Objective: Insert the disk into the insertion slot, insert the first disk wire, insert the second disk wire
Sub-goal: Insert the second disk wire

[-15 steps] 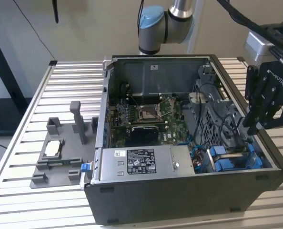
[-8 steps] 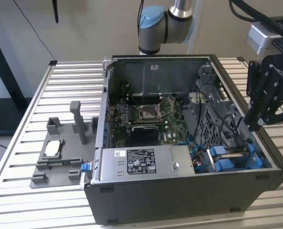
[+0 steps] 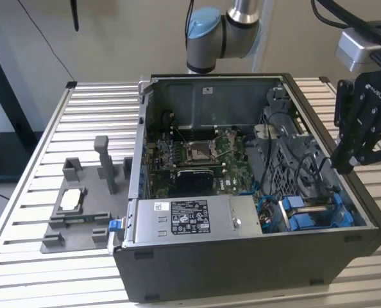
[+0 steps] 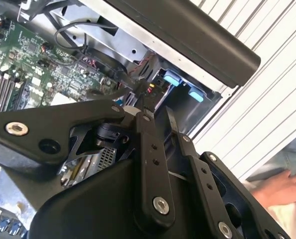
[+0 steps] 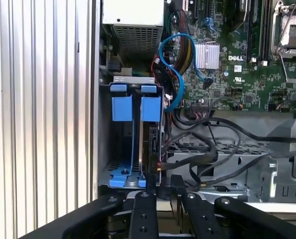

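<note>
- The silver-grey hard drive in its bright blue plastic carrier appears already seated on edge inside the dark grey metal drive bay.
- The black robot gripper hangs close to the bay. Its jaws are narrow and seem slightly open and empty near the drive's end.
- A tilted plug could meet the drive's socket askew, bending contacts or shoving the drive along the bay.
- The loose black cables just beside the bay could snag the jaws or get trapped under the plug.
- A person's hand rests by the slatted metal counter, well clear of the bay. A wide swing outward might reach it.
</note>
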### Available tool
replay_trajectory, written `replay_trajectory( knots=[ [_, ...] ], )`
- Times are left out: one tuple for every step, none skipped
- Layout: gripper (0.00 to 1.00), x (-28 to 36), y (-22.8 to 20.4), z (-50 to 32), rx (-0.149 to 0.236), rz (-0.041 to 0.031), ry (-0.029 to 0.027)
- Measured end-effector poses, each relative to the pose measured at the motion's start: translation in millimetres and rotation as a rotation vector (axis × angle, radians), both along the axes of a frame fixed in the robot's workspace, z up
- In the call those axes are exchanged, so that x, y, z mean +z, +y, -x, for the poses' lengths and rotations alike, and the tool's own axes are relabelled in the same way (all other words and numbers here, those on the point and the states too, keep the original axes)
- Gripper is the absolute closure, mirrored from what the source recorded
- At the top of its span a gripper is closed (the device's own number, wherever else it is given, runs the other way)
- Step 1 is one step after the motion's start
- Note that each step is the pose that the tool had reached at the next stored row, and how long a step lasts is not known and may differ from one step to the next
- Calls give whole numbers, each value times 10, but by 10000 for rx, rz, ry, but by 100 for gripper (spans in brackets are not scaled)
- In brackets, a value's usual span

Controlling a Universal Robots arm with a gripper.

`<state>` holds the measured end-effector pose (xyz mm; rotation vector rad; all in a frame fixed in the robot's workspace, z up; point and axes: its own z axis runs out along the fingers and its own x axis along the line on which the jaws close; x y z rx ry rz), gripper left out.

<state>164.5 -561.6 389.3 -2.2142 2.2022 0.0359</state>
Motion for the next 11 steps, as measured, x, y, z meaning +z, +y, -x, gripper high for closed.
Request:
replay_trajectory(
  knots=[
    [73,2,1,-8,0,-13,15],
    [73,6,1,-16,0,-18,43],
    [73,10,1,-24,0,-22,70],
    [73,13,2,-32,0,-25,93],
    [73,17,2,-40,-1,-28,111],
    [73,20,3,-47,0,-30,123],
    [73,21,3,-53,0,-38,128],
    [73,22,3,-56,-1,-52,130],
    [73,22,3,-56,-10,-80,131],
    [73,21,3,-56,-23,-119,130],
    [73,22,3,-57,-38,-174,130]
  ],
)
